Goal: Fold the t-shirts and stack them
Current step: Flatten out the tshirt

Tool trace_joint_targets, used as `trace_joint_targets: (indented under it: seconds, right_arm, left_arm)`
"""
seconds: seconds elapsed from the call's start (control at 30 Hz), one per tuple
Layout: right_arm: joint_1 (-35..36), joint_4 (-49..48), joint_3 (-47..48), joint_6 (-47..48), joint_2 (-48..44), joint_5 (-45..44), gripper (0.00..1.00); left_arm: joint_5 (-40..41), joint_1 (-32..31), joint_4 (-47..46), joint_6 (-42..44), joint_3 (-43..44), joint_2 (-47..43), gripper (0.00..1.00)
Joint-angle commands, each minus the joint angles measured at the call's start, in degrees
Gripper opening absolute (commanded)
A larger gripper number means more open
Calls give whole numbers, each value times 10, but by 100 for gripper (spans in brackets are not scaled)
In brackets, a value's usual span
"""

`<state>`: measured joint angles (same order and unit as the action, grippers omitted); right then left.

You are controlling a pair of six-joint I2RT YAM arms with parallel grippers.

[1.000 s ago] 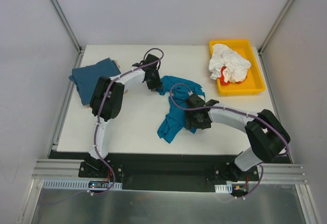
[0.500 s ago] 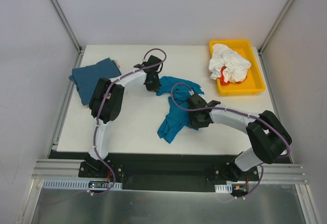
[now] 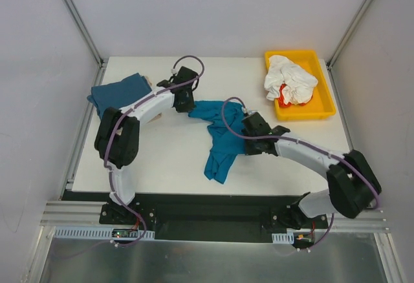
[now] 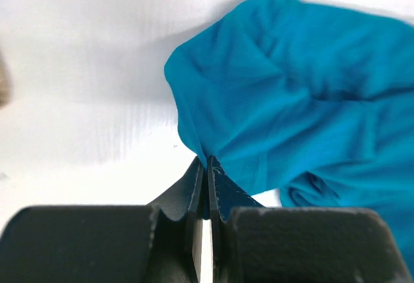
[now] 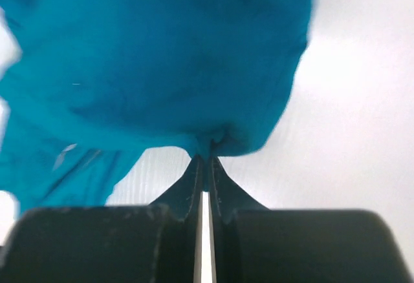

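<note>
Left hand (image 4: 206, 167): clenched on an edge of the teal shirt (image 3: 220, 137), fingers pressed together with a pinch of cloth caught at the tips. It sits at the shirt's far-left corner, low over the desk (image 3: 168, 154).
Right hand (image 5: 206, 161): clenched on the same shirt, with a small fold of cloth held between its tips. It grips the shirt's right side, near the middle of the desk.
Teal shirt: mid-desk, its upper part spread between the two hands. The rest trails in a crumpled tail toward the near edge.
Slate shirt (image 3: 116, 95): far-left corner of the desk, lying fairly flat, with the left arm passing over its near side. It is apart from the teal shirt.
Tray (image 3: 326, 105): yellow, at the far-right corner, holding a bunched white cloth (image 3: 288, 76) with a bit of red showing beneath it.
</note>
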<state>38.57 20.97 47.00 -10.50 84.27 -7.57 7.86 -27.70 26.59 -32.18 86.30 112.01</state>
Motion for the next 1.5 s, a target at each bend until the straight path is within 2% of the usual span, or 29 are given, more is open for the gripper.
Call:
trace_joint_targets:
  seconds: [0.0,0.13,0.23,0.4,0.6,0.7,0.73,0.8,1.0,1.2,1.37,1.47]
  right_arm:
    - [0,35,26,29,-172,-103,1]
    - [1,76,69,69,-270,-203,1]
    - [0,101,124,101,-320,-235,1]
    - [0,97,197,144,-384,-240,1]
    - [1,115,298,189,-409,-175,1]
    - [1,109,359,203,-413,-102,1]
    - [0,106,372,204,-412,-61,1]
    - [0,113,424,207,-403,-36,1]
    - [0,134,571,215,-387,54,1]
    - [0,153,686,200,-365,136,1]
    - [0,166,731,203,-348,144,1]
    - [0,147,720,216,-352,122,1]
  left_arm:
    - [45,-1,7,37,-10,-135,0]
    - [51,-1,7,49,-14,-225,0]
    - [55,-1,5,55,-18,-305,0]
    - [52,-1,-14,70,-24,-451,0]
    - [0,-1,-50,90,-13,-592,0]
    - [-31,-1,-63,100,3,-643,0]
    - [-31,-1,-64,102,13,-652,0]
    - [-22,-1,-65,103,22,-682,0]
    - [-74,-1,-73,105,84,-721,0]
    - [-157,-1,-73,103,200,-711,0]
    - [-212,3,-73,97,269,-676,0]
    - [-209,5,-73,106,297,-646,0]
